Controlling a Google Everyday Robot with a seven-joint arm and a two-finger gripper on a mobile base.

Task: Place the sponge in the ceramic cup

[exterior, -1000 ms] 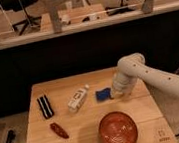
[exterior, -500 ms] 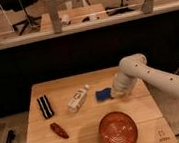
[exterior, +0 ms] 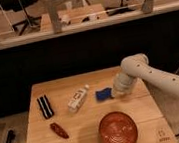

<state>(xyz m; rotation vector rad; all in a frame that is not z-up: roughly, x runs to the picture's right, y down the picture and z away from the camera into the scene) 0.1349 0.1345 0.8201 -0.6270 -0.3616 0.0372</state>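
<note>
The sponge point(exterior: 103, 93), a small bright-blue soft block with uneven edges, lies flat on the pale wood-grain table point(exterior: 139, 110) right of centre, and the gripper point(exterior: 116, 93) at the end of the smooth white arm point(exterior: 157, 76) sits low just beside its right edge; whether the gripper is wide, narrow or holding anything cannot be told. To the left lie a white rectangular bottle point(exterior: 78, 99) with an unreadable label, a black ribbed bar point(exterior: 45, 106) and a dark-red tapered piece point(exterior: 59, 130). A glossy orange-red round bowl point(exterior: 117, 131) stands at the front, near an illegible corner marking point(exterior: 162, 135).

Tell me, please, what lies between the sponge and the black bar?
The white bottle, seen in the camera view; the gripper is just right of the sponge.
</note>
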